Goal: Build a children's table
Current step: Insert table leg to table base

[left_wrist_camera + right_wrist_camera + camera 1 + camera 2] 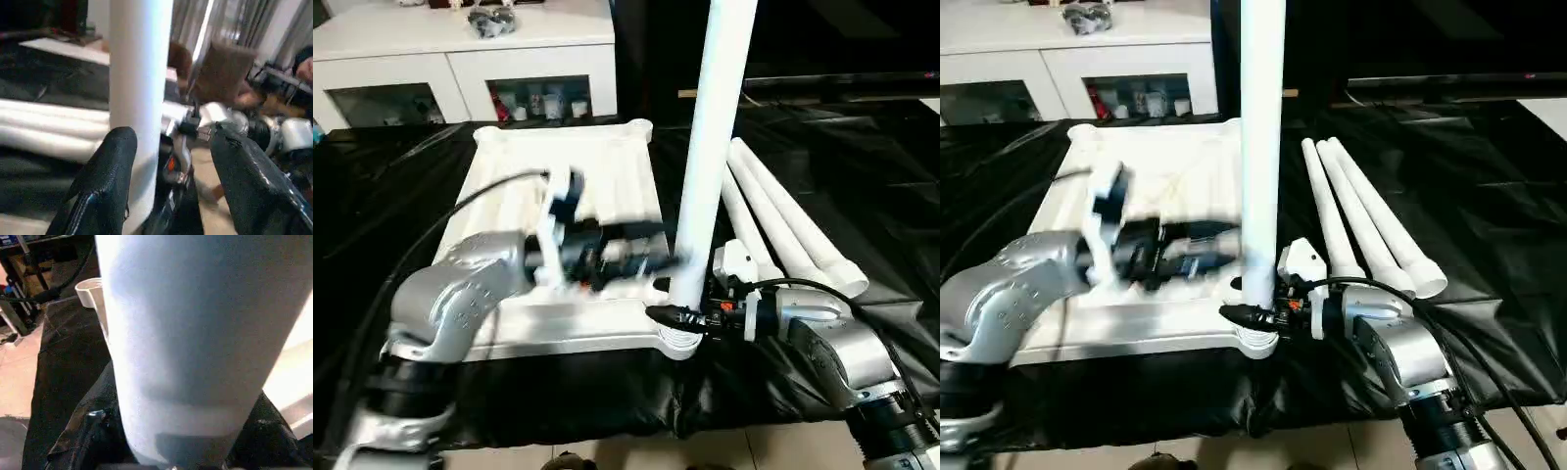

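Observation:
The white tabletop (570,176) lies ribbed side up on a black cloth. One white leg (710,147) stands upright in its near right corner socket (677,343). My right gripper (672,315) is shut on the leg's base just above the socket, and in the right wrist view the leg (181,333) fills the space between the black fingers (90,431). My left gripper (658,258) reaches in over the tabletop a little higher up and is open. One finger (115,161) is against the leg (141,73), and the other finger (249,181) stands well off it.
Three more white legs (783,220) lie side by side on the cloth to the right of the tabletop. A white cabinet (460,59) with glass doors stands behind the work. The cloth's front edge (607,431) runs close below the tabletop, with floor beyond.

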Controlling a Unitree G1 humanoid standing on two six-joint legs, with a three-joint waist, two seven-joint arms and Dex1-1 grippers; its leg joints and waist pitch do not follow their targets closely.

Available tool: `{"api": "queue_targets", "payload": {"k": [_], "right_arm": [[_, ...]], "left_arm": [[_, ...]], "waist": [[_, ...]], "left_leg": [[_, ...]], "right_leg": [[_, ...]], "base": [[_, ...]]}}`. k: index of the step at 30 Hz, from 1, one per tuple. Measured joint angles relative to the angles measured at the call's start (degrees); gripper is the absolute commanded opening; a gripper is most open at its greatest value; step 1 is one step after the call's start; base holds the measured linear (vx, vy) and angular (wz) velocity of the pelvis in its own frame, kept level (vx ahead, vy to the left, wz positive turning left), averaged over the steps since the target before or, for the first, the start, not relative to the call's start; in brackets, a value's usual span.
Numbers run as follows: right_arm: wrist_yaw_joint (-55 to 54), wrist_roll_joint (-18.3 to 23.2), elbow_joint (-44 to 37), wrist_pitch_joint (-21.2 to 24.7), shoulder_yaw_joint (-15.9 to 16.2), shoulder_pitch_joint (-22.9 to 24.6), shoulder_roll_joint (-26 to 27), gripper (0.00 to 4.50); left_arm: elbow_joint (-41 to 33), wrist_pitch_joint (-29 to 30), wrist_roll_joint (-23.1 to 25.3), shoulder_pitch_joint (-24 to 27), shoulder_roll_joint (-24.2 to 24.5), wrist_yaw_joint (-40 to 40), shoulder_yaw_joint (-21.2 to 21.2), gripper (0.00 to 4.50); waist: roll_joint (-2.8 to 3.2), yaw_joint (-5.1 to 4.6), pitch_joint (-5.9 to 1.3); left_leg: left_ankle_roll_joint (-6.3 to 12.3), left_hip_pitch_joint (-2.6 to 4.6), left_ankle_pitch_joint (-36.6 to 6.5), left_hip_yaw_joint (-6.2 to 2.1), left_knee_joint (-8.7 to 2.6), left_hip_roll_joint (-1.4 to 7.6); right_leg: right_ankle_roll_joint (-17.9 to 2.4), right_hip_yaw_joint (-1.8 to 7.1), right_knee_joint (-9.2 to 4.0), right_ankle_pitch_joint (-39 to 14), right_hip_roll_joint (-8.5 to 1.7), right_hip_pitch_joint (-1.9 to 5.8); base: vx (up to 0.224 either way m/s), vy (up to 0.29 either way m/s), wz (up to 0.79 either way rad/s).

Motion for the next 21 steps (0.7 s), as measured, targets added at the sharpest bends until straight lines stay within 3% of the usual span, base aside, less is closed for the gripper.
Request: {"api": "queue_targets", "payload": {"k": [2, 5, 8, 13, 21], "right_arm": [[-0.2, 0.0, 0.0, -0.1, 0.0, 0.1, 0.0, 1.98], [-1.0, -0.1, -0.6, -0.8, 0.0, 1.0, 0.0, 1.98], [-2.0, -0.7, -1.4, -2.2, 0.0, 1.9, 0.2, 1.98], [-4.8, -1.3, -2.5, -4.7, -0.1, 3.8, 1.1, 1.98], [-8.3, -1.5, -1.9, -7.2, -0.6, 5.2, 2.4, 1.98]], "left_arm": [[0.1, -1.5, 1.6, 0.0, 1.3, -0.4, -0.9, 2.82], [2.5, -5.8, 9.5, 0.7, 5.8, -0.4, -6.3, 2.82], [6.3, -9.3, 15.0, 2.7, 6.2, 0.2, -10.3, 2.82], [10.7, -13.1, 19.8, 3.4, 6.1, 2.1, -12.7, 2.82], [12.1, -15.3, 20.1, 4.8, 5.7, -0.5, -13.6, 2.82]], "waist": [[0.00, 0.06, 0.00], [0.02, 0.01, -0.04], [0.02, 0.00, -0.04], [0.02, -0.18, -0.04], [0.00, -0.32, -0.02]], "left_leg": [[0.00, 0.02, 0.0, 0.00, 0.00, 0.00], [0.00, 0.14, 0.0, 0.01, -0.05, -0.01], [-0.01, 0.13, 0.0, 0.01, -0.05, -0.02], [-0.01, 0.19, 0.0, 0.01, -0.07, -0.02], [-0.01, 0.23, 0.0, 0.01, -0.07, -0.02]], "right_leg": [[0.0, 0.01, 0.00, 0.0, 0.00, 0.02], [0.0, 0.04, -0.01, 0.0, 0.00, 0.08], [0.1, 0.06, -0.04, 0.0, 0.00, 0.08], [0.1, 0.05, -0.04, 0.0, 0.00, 0.08], [0.1, 0.05, -0.13, -0.1, 0.00, 0.07]], "base": [[0.000, 0.000, 0.00], [0.000, 0.000, 0.00], [0.000, 0.000, 0.00], [0.000, 0.000, 0.00], [0.000, 0.000, 0.00]]}}
